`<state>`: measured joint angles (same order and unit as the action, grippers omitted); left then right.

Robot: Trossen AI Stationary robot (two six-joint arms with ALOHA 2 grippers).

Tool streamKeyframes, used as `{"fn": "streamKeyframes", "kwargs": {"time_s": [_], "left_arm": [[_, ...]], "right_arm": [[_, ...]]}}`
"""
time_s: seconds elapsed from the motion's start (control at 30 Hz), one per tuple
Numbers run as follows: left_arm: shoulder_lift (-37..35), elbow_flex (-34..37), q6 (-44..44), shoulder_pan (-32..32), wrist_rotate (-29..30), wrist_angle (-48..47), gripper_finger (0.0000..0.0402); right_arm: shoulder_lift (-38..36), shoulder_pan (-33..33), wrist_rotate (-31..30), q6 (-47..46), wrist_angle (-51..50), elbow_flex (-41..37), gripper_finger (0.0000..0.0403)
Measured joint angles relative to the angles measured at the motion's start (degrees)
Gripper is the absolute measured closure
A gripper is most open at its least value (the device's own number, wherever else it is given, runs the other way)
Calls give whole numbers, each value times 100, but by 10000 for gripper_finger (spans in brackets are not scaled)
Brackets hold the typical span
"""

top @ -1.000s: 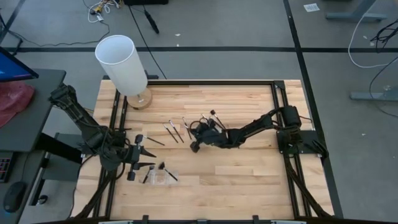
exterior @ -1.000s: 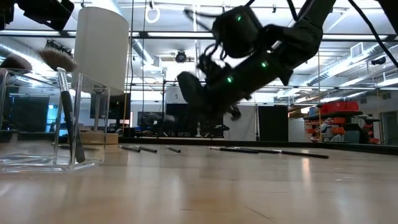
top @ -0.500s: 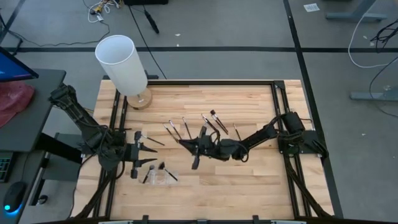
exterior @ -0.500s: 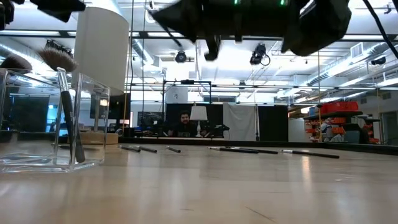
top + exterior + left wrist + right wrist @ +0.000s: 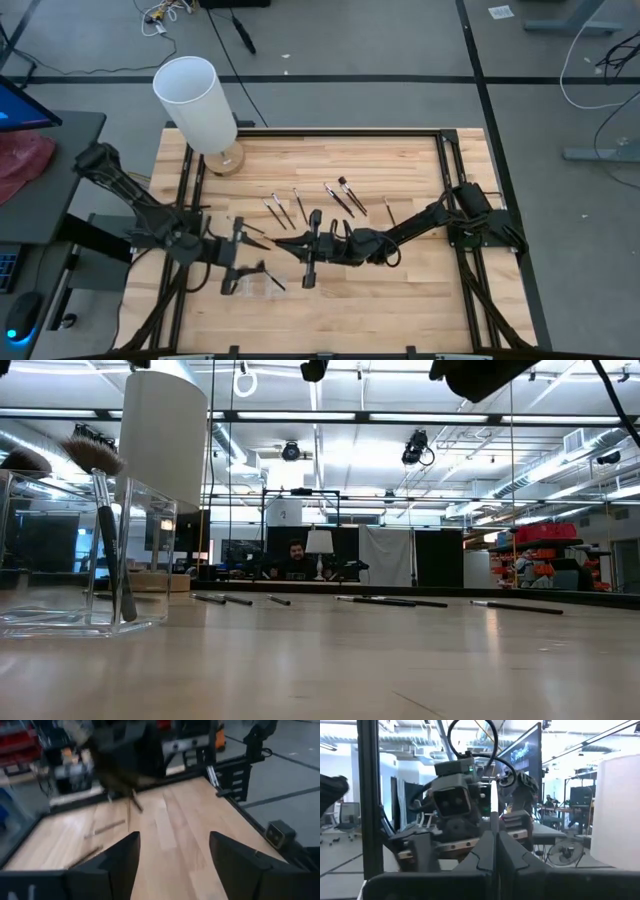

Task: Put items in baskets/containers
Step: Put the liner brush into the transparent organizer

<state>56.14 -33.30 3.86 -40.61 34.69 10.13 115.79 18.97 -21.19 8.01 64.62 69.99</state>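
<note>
At the left of the wooden table (image 5: 400, 290), the left gripper (image 5: 236, 252) hovers high above the clear tray (image 5: 255, 285), its fingers (image 5: 235, 862) spread wide and empty. The tray, near the table's front-left, holds a few brushes (image 5: 268, 275). Just right of it, at mid-table, the right gripper (image 5: 311, 245) pinches one slim brush (image 5: 493, 802) between closed fingers. More loose brushes (image 5: 340, 197) lie farther back on the table.
</note>
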Motion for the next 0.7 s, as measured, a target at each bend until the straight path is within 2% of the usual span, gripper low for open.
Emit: {"fn": "streamKeyframes", "kwargs": {"time_s": [0.17, 0.37, 0.53, 0.7], "left_arm": [[505, 0, 590, -8, 127, 1286, 174], [502, 0, 645, -126, 674, 1314, 195], [255, 0, 812, -342, 668, 1711, 199], [319, 0, 1056, -395, 360, 2374, 200]], "right_arm": [[0, 10, 276, -28, -2, 1, 398], [0, 146, 283, 272, -15, 1, 398], [-2, 222, 302, 317, -105, 1, 398], [-4, 210, 570, 304, -77, 3, 398]]}}
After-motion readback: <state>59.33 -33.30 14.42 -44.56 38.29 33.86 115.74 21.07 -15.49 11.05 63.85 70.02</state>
